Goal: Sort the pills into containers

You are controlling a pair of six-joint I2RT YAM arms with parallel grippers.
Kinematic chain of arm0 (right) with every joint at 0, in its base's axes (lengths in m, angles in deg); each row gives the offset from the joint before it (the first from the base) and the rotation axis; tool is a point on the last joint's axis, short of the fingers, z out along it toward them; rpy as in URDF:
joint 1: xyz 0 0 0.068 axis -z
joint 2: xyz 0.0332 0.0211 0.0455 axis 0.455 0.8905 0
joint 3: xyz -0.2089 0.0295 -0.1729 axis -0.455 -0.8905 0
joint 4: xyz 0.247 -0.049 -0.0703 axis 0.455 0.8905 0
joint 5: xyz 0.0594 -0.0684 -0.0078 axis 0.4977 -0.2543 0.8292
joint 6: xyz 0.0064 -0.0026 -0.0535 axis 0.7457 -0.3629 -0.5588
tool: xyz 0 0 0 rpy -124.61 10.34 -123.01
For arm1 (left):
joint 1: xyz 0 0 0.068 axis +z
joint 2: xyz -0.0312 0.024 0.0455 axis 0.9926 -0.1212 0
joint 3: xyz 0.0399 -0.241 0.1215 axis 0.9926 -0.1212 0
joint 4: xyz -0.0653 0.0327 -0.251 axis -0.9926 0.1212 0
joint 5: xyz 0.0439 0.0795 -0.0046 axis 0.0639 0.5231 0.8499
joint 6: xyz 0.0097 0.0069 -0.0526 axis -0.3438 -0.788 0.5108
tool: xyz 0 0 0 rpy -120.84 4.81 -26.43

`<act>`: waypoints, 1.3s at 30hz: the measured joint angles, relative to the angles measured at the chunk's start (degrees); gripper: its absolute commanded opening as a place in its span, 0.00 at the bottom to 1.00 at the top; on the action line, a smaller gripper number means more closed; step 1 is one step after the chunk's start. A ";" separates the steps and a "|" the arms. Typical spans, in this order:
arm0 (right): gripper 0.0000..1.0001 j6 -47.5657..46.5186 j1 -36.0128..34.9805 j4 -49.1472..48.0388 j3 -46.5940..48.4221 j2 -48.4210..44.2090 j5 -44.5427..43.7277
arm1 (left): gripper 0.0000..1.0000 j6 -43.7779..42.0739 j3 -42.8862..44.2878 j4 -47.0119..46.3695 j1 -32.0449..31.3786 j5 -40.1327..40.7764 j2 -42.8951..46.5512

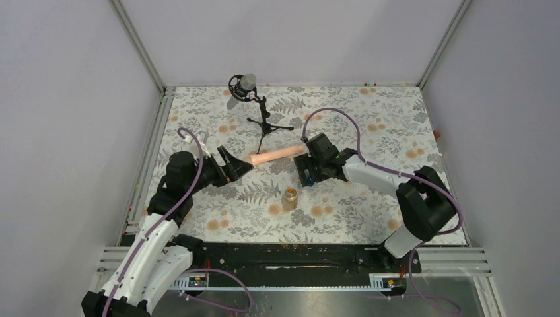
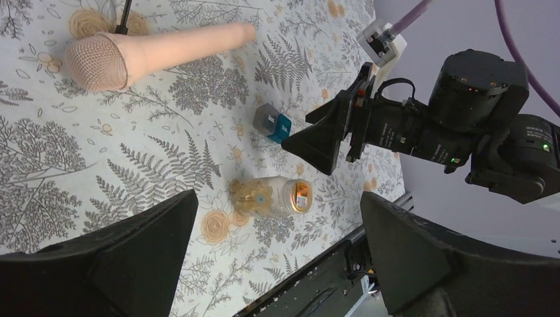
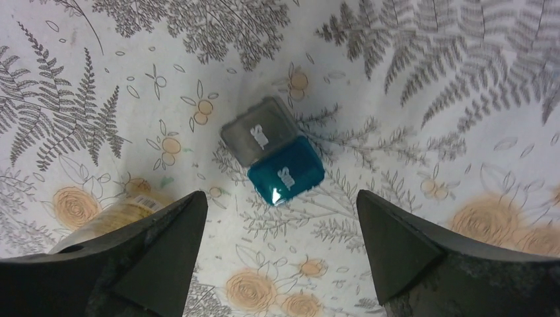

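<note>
The amber bottle (image 1: 290, 197) with a gold cap stands on the floral mat, pale pills showing through it; it also shows in the left wrist view (image 2: 271, 197) and at the right wrist view's lower left (image 3: 112, 214). The teal-and-grey box (image 3: 274, 158) lies shut on the mat just ahead of my right gripper (image 3: 280, 257), which is open and empty above it. The box also shows in the left wrist view (image 2: 272, 123). My left gripper (image 1: 244, 169) is open and empty, left of the bottle and apart from it. No loose pills show.
A long peach cylinder (image 1: 277, 155) lies between the two grippers, behind the box. A microphone on a small tripod (image 1: 245, 84) stands at the back. The black rail (image 1: 290, 254) runs along the mat's near edge. Walls close in the sides.
</note>
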 measured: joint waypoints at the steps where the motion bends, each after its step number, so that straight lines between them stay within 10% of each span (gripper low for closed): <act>1: 0.91 -1.75 -0.09 0.20 1.20 1.09 0.07 | 0.95 -0.17 -0.09 -0.87 0.00 0.07 -0.52; 16: 0.74 -21.70 -0.76 5.99 8.92 9.40 5.86 | 0.95 -0.87 -1.77 -6.34 -0.11 -0.15 -4.00; 39: 0.40 -15.04 -2.89 1.40 5.31 11.13 -0.63 | 0.95 -2.32 -1.75 -6.25 -0.11 -0.92 -4.66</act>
